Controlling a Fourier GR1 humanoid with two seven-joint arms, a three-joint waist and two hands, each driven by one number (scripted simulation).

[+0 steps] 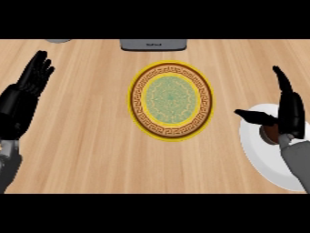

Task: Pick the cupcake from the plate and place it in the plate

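**Colours and patterns on the counter**

The counter (83, 136) is pale tan wood with fine grain. At centre frame, the ornate plate (138, 100) has a yellow rim, a brown band of gold Greek-key meander, and a yellow-green centre with faint tracery. At lower right, the white plate (264, 159) is plain; the cupcake (270, 133) shows dark brown. The left hand (19, 100) and right hand (292, 113) are black, their forearms (308, 164) grey.

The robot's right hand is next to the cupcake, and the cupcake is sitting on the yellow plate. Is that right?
Not quite. The cupcake is sitting on the white plate, not on the yellow plate. The head view shows it at the right of the counter. The rest is right: the right hand is next to the cupcake, with its fingers straight.
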